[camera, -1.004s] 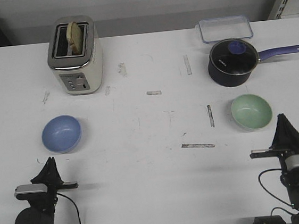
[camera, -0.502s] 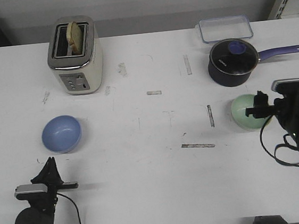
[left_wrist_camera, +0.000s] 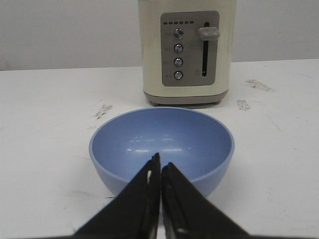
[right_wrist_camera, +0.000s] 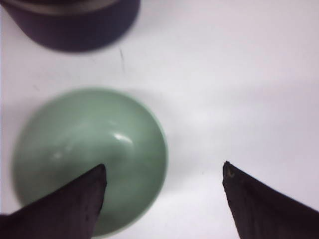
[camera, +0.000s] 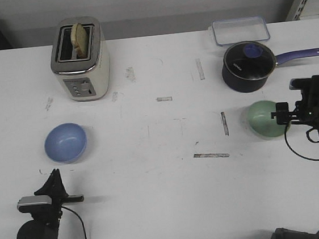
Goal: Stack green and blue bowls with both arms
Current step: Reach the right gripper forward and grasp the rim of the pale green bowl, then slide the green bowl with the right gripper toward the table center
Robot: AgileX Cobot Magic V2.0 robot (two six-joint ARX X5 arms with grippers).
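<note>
The periwinkle blue bowl (camera: 65,142) sits upright on the left of the table. My left gripper (camera: 53,179) rests low in front of it near the front edge, its jaws shut and empty; in the left wrist view the closed tips (left_wrist_camera: 160,163) point at the blue bowl (left_wrist_camera: 162,139) from a short gap away. The mint green bowl (camera: 264,119) stands on the right. My right arm (camera: 313,106) hangs above its right side. In the right wrist view the right gripper (right_wrist_camera: 164,169) is open, one finger (right_wrist_camera: 89,194) over the green bowl (right_wrist_camera: 79,144), the other over bare table outside the rim.
A cream toaster (camera: 80,59) with bread in its slot stands at the back left. A dark navy saucepan (camera: 248,67) with lid and long handle sits just behind the green bowl, and a clear container (camera: 240,30) behind that. Tape marks dot the table.
My right arm has lowered from above the front edge and come forward over the green bowl, then shifted a little to the right. The left arm and both bowls have not moved.
</note>
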